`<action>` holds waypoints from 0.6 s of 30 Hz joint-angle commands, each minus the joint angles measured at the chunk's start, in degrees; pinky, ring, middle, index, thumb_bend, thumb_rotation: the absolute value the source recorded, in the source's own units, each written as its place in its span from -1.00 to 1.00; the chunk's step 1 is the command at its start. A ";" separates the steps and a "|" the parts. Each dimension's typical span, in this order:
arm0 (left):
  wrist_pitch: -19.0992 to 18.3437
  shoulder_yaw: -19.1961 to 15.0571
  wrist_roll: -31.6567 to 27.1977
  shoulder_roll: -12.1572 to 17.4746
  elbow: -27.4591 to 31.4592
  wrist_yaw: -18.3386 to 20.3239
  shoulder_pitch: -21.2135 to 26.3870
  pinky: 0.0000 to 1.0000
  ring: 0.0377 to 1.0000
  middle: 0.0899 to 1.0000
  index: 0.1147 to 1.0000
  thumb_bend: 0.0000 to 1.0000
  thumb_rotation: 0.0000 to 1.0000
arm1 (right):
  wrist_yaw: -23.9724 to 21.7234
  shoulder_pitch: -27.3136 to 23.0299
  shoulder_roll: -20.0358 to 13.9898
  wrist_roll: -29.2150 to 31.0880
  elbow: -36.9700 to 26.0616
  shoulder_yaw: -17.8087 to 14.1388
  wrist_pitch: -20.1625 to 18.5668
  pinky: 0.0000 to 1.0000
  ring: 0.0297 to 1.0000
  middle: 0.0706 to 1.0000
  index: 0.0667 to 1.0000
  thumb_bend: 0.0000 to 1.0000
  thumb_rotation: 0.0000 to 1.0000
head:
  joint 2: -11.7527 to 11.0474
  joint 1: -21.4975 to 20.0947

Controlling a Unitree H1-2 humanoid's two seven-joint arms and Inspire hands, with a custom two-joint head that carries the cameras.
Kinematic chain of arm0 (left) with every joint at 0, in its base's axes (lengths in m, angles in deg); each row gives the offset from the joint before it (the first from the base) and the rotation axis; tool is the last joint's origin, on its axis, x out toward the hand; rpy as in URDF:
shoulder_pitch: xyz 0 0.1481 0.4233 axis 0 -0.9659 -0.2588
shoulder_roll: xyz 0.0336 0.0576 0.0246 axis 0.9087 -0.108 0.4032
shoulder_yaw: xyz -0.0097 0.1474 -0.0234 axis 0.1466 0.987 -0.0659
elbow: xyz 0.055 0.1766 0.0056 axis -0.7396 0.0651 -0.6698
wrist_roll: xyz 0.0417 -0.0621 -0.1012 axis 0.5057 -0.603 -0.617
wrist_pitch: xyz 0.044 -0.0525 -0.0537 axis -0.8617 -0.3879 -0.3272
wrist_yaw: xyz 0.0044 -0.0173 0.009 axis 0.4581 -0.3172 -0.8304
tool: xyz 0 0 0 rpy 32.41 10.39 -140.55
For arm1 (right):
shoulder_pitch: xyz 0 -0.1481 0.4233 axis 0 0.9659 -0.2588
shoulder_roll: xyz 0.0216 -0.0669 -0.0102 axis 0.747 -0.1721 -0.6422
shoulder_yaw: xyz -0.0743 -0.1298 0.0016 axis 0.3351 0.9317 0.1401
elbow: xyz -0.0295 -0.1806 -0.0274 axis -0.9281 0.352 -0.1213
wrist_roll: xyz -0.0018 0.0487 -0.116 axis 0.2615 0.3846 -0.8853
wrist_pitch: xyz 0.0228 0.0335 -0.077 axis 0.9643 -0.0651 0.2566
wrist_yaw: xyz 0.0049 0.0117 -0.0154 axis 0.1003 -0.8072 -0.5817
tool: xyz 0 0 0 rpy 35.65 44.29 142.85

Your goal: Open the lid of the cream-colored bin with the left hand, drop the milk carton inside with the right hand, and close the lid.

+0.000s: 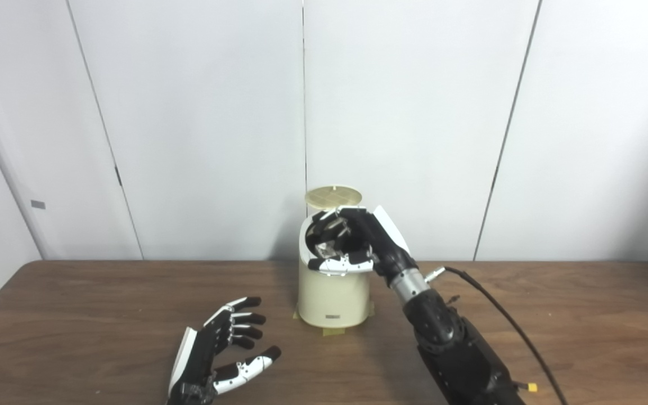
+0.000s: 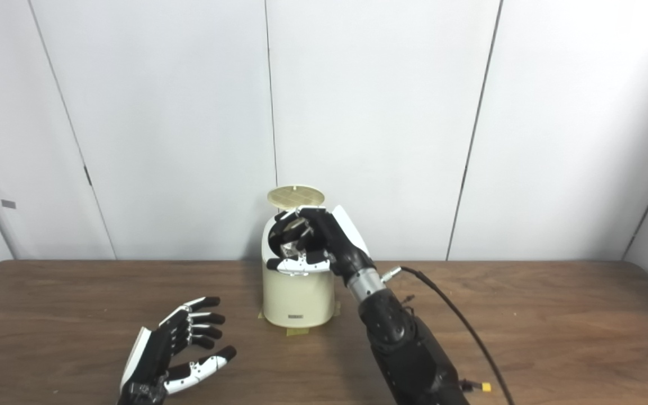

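Cream-colored bin [image 1: 333, 298] stood lid [image 1: 333, 196] up on the counter [image 1: 583, 315], directly under the right robot hand [image 1: 342, 243], curled around something unclear, perhaps the carton, while the left robot hand [image 1: 223, 351], spread and empty, rested nearby.

The right hand [image 1: 346, 242] covers the bin [image 1: 333, 298] mouth, so whatever it holds is unclear.
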 commanded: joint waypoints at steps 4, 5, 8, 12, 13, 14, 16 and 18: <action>1.28 0.00 0.09 0.31 -0.03 -0.23 0.21 0.16 0.19 0.28 0.47 0.33 -0.88 | 0.15 -0.64 -0.50 2.17 -7.25 -2.40 1.73 -0.34 -0.07 0.22 -0.08 0.03 -0.76 | -0.09 -0.23; 1.25 0.00 0.14 0.31 -0.04 -0.25 0.22 0.15 0.19 0.28 0.47 0.33 -0.88 | -0.35 0.12 -0.74 2.89 -8.95 -2.74 1.71 -0.34 -0.08 0.21 -0.08 0.02 -0.76 | -0.09 -0.25; 1.39 -0.01 0.10 0.43 -0.31 -0.20 0.33 0.10 0.19 0.28 0.47 0.33 -0.89 | -1.03 3.01 -1.26 3.88 -15.57 -3.68 0.10 -0.32 -0.11 0.19 -0.08 0.03 -0.75 | -0.09 -0.40; 1.50 -0.17 -0.57 0.59 -0.72 0.12 0.42 0.11 0.20 0.29 0.48 0.33 -0.90 | -2.36 6.75 -1.99 6.13 -22.48 -4.91 -0.64 -0.36 -0.16 0.18 -0.09 0.03 -0.76 | -0.09 -0.63; 1.54 -0.16 -0.51 0.68 -0.77 0.12 0.43 0.11 0.20 0.29 0.48 0.33 -0.90 | -2.76 7.79 -2.25 6.91 -23.94 -5.27 -0.96 -0.37 -0.17 0.19 -0.09 0.02 -0.76 | -0.08 -0.75; 1.56 -0.14 -0.51 0.73 -0.77 0.15 0.43 0.11 0.20 0.29 0.48 0.33 -0.90 | -3.10 8.70 -2.54 7.54 -25.07 -5.55 -1.23 -0.37 -0.17 0.18 -0.09 0.02 -0.76 | -0.08 -0.75; 1.71 -0.10 -0.34 0.94 -0.87 0.19 0.45 0.10 0.20 0.29 0.48 0.32 -0.91 | -3.78 10.62 -3.15 8.50 -27.03 -6.05 -1.73 -0.36 -0.16 0.17 -0.09 0.02 -0.75 | -0.03 -0.85; 1.90 -0.10 -0.33 1.13 -1.08 0.25 0.49 0.10 0.20 0.29 0.48 0.32 -0.92 | -4.56 12.89 -3.58 9.85 -29.05 -6.54 -3.15 -0.36 -0.15 0.17 -0.09 0.03 -0.74 | -0.01 -0.79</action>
